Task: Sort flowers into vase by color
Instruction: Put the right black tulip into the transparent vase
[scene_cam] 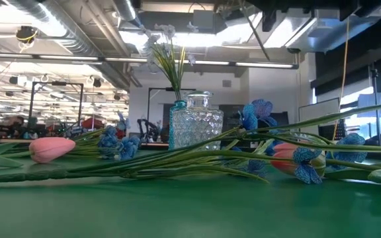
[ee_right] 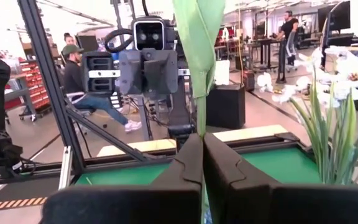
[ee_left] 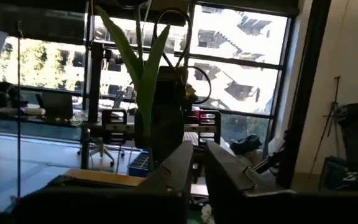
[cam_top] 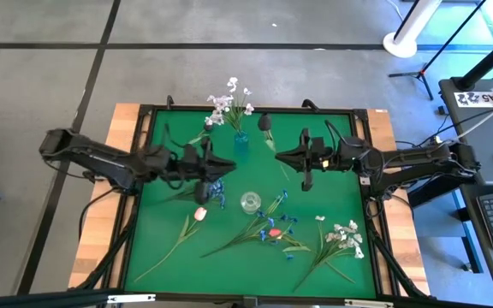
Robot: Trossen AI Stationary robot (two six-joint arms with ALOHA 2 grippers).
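Note:
My right gripper [cam_top: 286,157] hovers over the mat's far middle, shut on a green stem [ee_right: 201,127] with a broad leaf [ee_right: 199,43]. A dark bud [cam_top: 265,124] shows just beyond it. My left gripper [cam_top: 209,167] faces it from the left above blue blossoms [cam_top: 216,190]. Its fingers [ee_left: 185,165] are close together with nothing between them. White blossoms [cam_top: 229,98] stand in a small teal vase [cam_top: 240,141]. A clear glass vase [cam_top: 250,202] stands mid-mat. A pink tulip [cam_top: 200,214], a red bud [cam_top: 274,233], blue sprigs [cam_top: 285,224] and white sprigs [cam_top: 345,238] lie flat on the mat. My right gripper pinches the green stem [ee_right: 201,132] between its two fingers, just below the broad leaf. The fingers lie level, coming from the table's right and crossing the stem. The stem is lifted clear of the mat, with the leaf rising above the fingers.
The green mat [cam_top: 169,248] sits in a black frame [cam_top: 146,109] on a wooden table. In the low view the glass vase [scene_cam: 196,122] stands behind lying stems, the pink tulip [scene_cam: 50,149] and the blue blossoms [scene_cam: 118,144]. People sit in the room beyond.

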